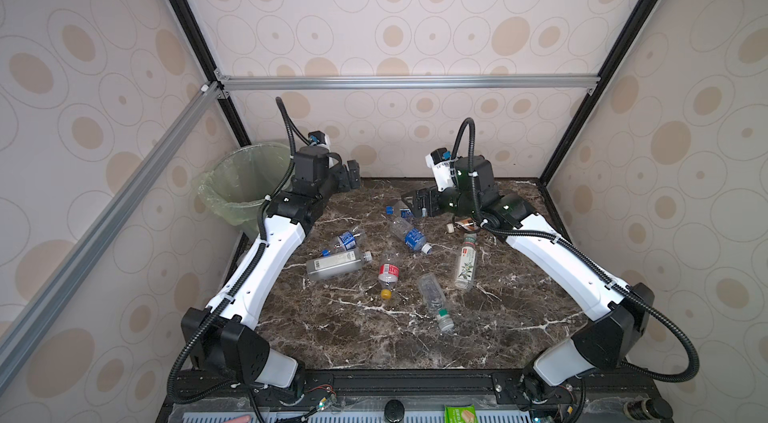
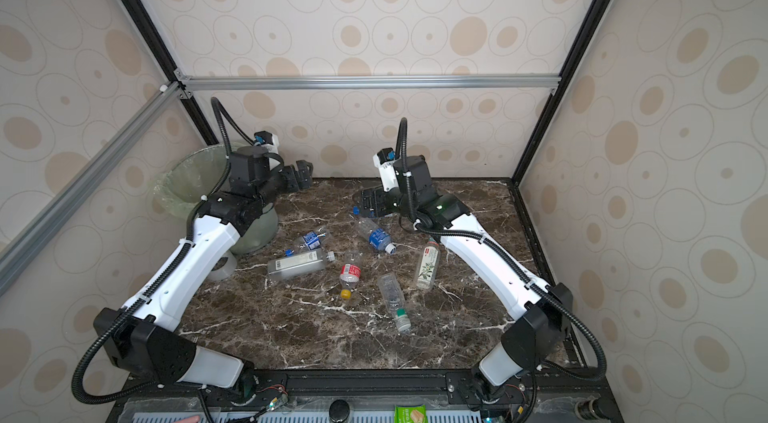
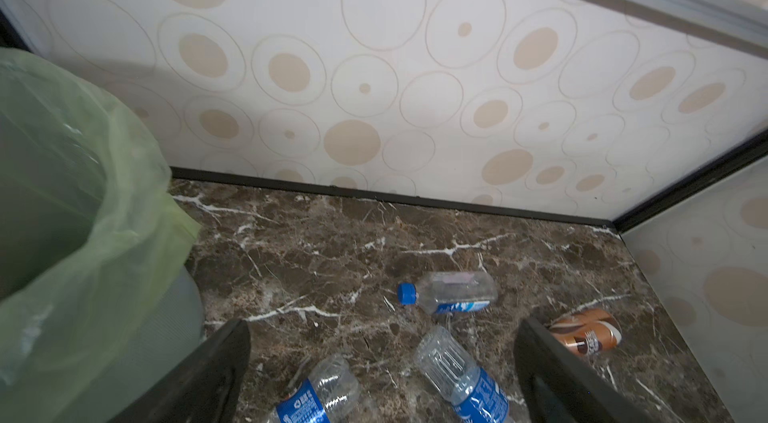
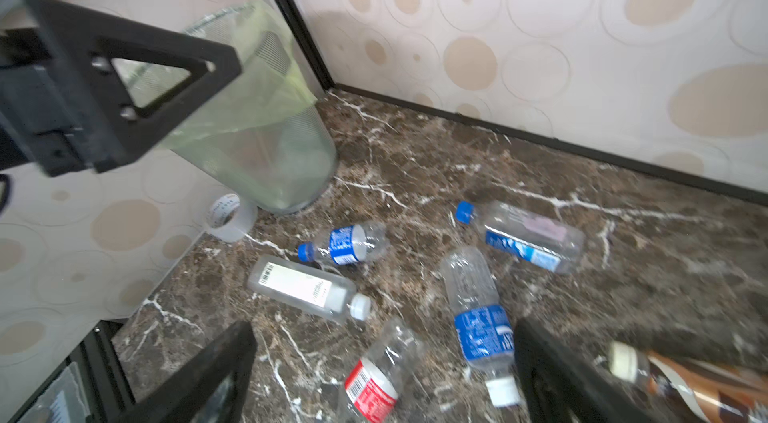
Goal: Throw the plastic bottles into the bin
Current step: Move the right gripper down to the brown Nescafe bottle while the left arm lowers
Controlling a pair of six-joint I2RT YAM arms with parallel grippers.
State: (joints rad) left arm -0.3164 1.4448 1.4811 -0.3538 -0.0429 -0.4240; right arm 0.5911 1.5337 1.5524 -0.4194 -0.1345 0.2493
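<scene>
The bin [image 1: 216, 196] stands upright in the far-left corner of the worktop [image 1: 374, 346], with a tape roll [image 4: 228, 217] at its foot by the left edge. The left tool [image 1: 356, 179] hangs high near the far edge, just beside the bin, its fingers wide apart with nothing between them. The right tool [image 1: 409, 200] hovers over the far blue-capped bottle [image 4: 528, 238], also spread wide and holding nothing. That bottle lies along the far edge, cap toward the left edge. Every bottle is on its side. The small blue-labelled bottle [image 1: 345, 240] lies diagonally, cap toward the near-left corner. Next to it, the flat-sided bottle [image 1: 332, 267] runs roughly parallel to the near edge, cap toward the right edge. The white-capped bottle [image 1: 409, 236] points its cap at the near-right corner. The red-labelled bottle [image 1: 388, 271] and the green-capped bottle [image 1: 432, 296] run far to near, caps toward the near edge. The leaf-printed bottle [image 1: 465, 265] has the same axis with its cap toward the far edge. The brown-labelled bottle [image 3: 586, 333] lies mostly hidden beneath the right arm in both top views, with its white cap toward the left edge.
</scene>
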